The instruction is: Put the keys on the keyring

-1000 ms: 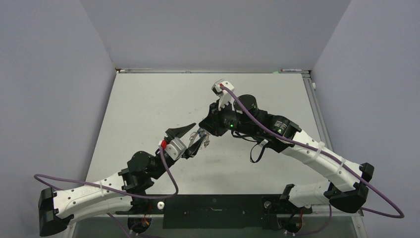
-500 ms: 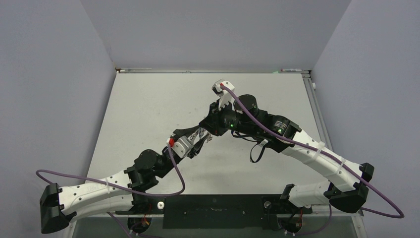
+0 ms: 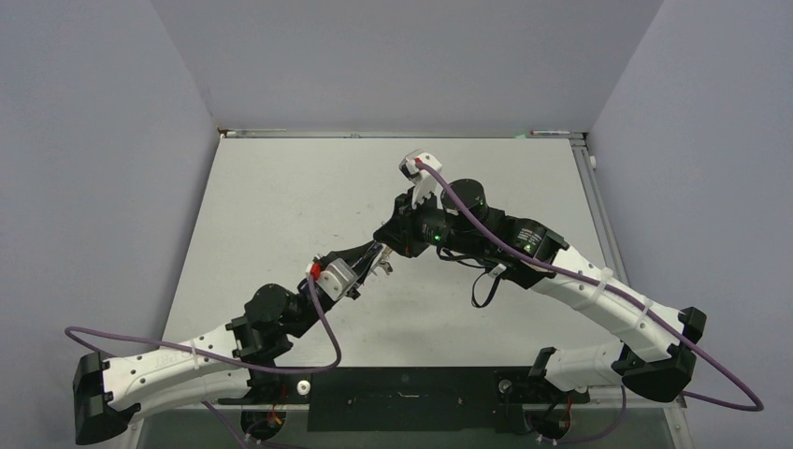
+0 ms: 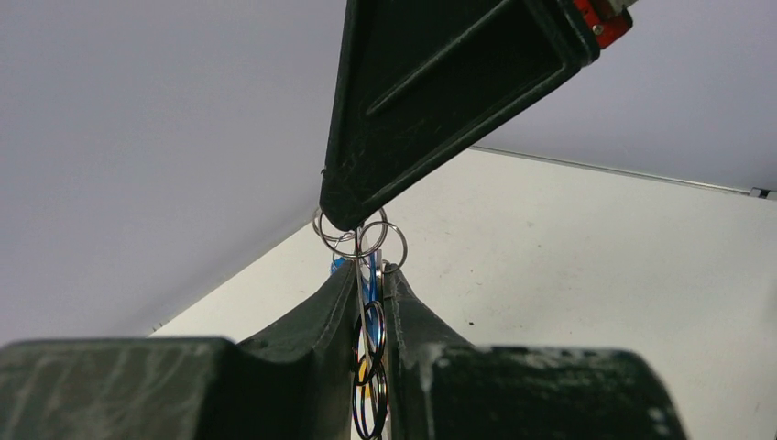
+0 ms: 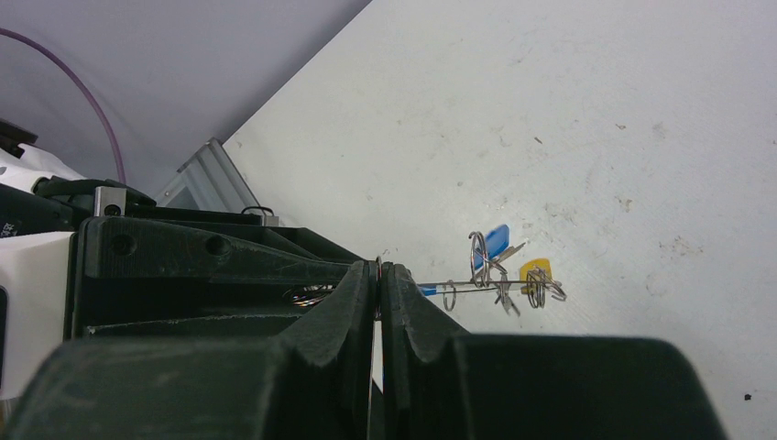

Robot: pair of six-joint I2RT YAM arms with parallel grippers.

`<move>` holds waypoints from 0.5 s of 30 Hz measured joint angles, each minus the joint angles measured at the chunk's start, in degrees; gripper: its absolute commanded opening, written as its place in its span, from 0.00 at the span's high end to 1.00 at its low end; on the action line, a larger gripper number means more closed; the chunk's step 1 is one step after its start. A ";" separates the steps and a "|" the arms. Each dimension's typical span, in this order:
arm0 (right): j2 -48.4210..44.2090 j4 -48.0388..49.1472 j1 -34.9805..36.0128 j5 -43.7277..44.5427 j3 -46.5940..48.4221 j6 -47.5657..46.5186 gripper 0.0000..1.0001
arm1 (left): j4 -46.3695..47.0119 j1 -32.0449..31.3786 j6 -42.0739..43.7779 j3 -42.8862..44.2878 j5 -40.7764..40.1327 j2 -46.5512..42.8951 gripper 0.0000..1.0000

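**Top external view.** The two arms meet above the middle of the white table (image 3: 281, 187). The left gripper (image 3: 374, 254) reaches up from the lower left. The right gripper (image 3: 381, 246) reaches down from the upper right, and their tips almost touch. A small silver glint marks the keys (image 3: 384, 266) just below the meeting point. The keyring is too thin to make out here.

**Left wrist view.** The left gripper (image 4: 373, 277) has its fingers almost together, and the keys (image 4: 370, 344) are pinched in the narrow slit as a stack of small dark rings. A blue tag (image 4: 370, 275) shows at the fingertips. One finger (image 4: 431, 101) of the right gripper comes in from above. Two small silver split rings (image 4: 381, 243) sit at its tip.

**Right wrist view.** The right gripper (image 5: 377, 271) is clamped on the keyring (image 5: 476, 286). The keyring is seen edge-on as a thin grey wire running out to the right above the table (image 5: 641, 110). Strung along it are the keys (image 5: 502, 291), tiny and silver, each with a split ring. One carries a blue tag (image 5: 496, 242) and one a yellow tag (image 5: 534, 271). Any print on the tags is too small to read. Dark lettering on the white housing (image 5: 27, 275) at the left edge is cropped and illegible.
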 measured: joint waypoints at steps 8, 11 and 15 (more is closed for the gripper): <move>-0.04 -1.03 -0.04 -6.10 0.24 -3.19 0.95 | -12.39 1.68 3.67 3.91 8.79 -2.64 1.00; -0.37 -1.01 -0.63 -12.02 0.24 -6.58 0.95 | -18.80 2.29 4.39 7.06 12.39 -2.86 1.00; -1.70 -0.87 -1.22 -21.05 0.07 -12.37 0.95 | -25.70 2.29 5.27 11.28 17.18 -3.23 1.00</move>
